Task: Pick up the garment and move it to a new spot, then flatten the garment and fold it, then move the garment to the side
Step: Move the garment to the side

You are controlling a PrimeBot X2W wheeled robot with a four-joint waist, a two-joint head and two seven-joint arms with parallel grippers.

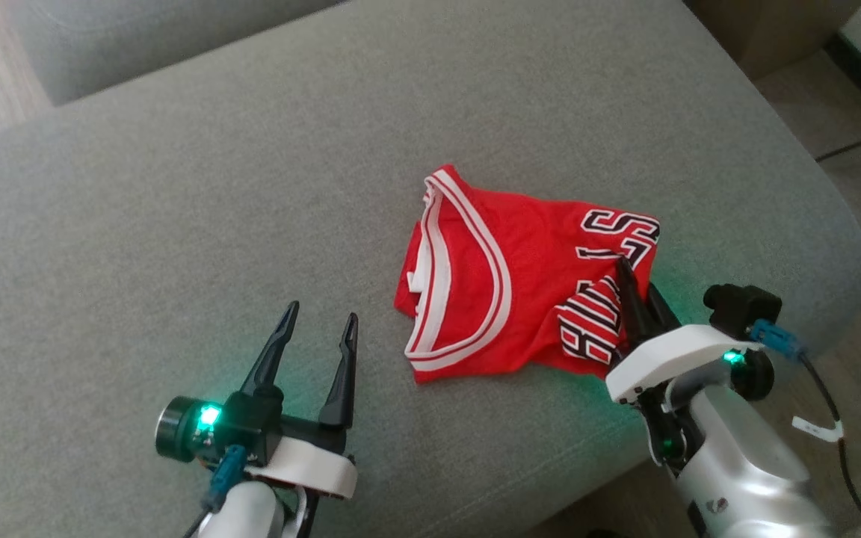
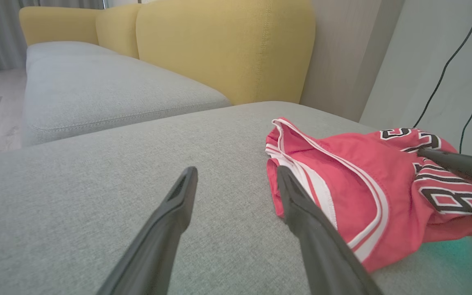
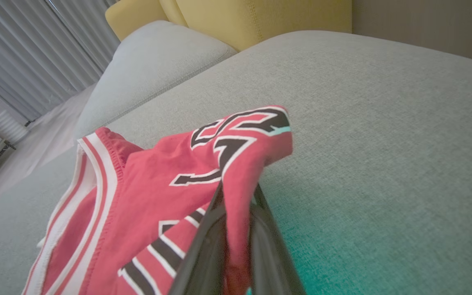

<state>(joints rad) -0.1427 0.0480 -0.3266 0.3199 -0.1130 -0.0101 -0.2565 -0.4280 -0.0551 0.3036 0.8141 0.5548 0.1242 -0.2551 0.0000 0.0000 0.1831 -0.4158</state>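
Observation:
The garment [image 1: 498, 276] is a red sleeveless jersey with white-striped trim and black-and-white lettering, lying crumpled on the grey sofa cushion [image 1: 251, 187]. My right gripper [image 1: 628, 273] is shut on a fold of cloth at the jersey's right edge. In the right wrist view the red fabric [image 3: 236, 229] is pinched between the two dark fingers. My left gripper [image 1: 322, 317] stands open over bare cushion just left of the jersey, holding nothing. From the left wrist the jersey [image 2: 363, 184] lies right of the open fingers, with the right gripper's finger [image 2: 461, 164] on it.
The cushion's right edge [image 1: 841, 246] drops to the floor, where cables [image 1: 841, 441] trail. A second grey cushion [image 2: 96, 90] and yellow backrests [image 2: 219, 45] lie beyond. Bare cushion stretches left of the garment.

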